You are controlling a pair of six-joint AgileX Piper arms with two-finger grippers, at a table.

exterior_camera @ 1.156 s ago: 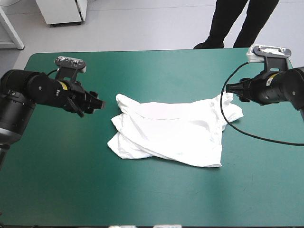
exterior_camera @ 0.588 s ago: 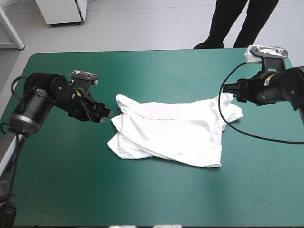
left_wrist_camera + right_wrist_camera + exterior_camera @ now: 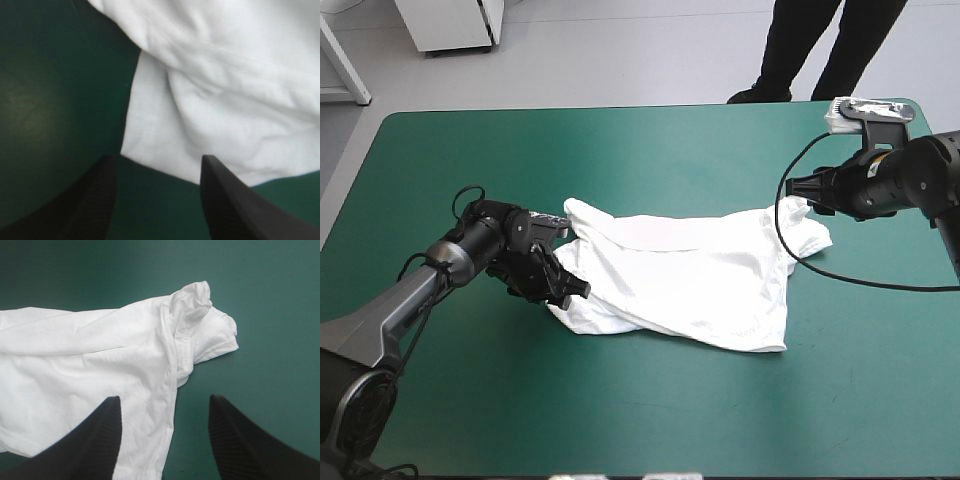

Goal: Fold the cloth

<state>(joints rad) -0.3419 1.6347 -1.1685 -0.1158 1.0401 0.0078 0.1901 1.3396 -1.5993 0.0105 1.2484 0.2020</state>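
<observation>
**High view, left to right.** Left of centre in the frame, the left end effector (image 3: 568, 290) sits low at the lower-left hem corner of the white T-shirt (image 3: 690, 280). Its black fingers (image 3: 95, 200) are spread wide and grip nothing, with the hem edge just ahead between them. The T-shirt lies crumpled and partly spread at the centre of the teal-green counter (image 3: 650, 150). At upper right, the right end effector (image 3: 798, 187) hovers beside the T-shirt's bunched sleeve, likewise spread wide and empty.
</observation>
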